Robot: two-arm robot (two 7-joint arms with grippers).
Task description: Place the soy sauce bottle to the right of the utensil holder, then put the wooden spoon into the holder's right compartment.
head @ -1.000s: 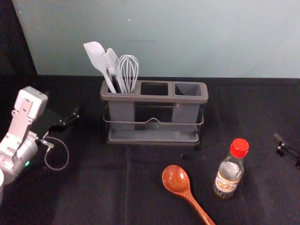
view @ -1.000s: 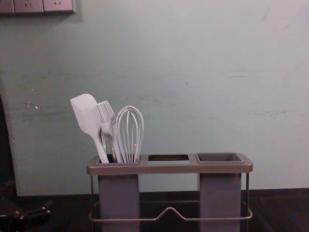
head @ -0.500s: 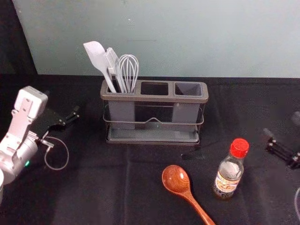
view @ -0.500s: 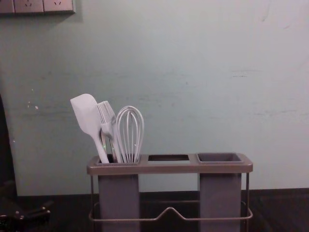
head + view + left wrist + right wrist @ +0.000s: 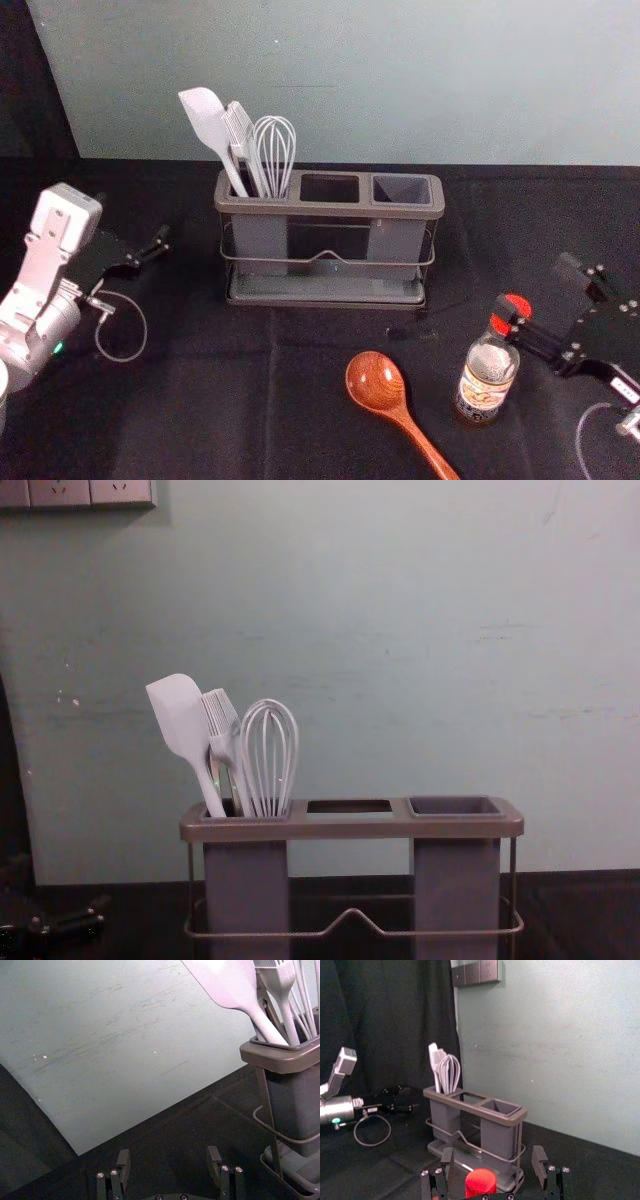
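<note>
The right gripper [image 5: 537,285] is at the right of the head view, at the soy sauce bottle [image 5: 487,378]; its fingers stand well apart, and one of them crosses in front of the red cap [image 5: 523,303]; in the right wrist view the cap sits between the two fingers of the right gripper [image 5: 492,1154]; whether either finger touches it I cannot tell. The bottle stands upright on the black cloth [image 5: 200,420], nearer the robot than the utensil holder [image 5: 330,210] and off toward its right; the wooden spoon [image 5: 375,382] lies on the cloth to the bottle's left, bowl toward the holder, handle slanting back toward the robot. The left gripper [image 5: 132,219] is parked at the left of the head view, its fingers apart too; in the holder's left compartment stand a spatula [image 5: 208,122], a pastry brush [image 5: 240,130] and a whisk [image 5: 274,150].
</note>
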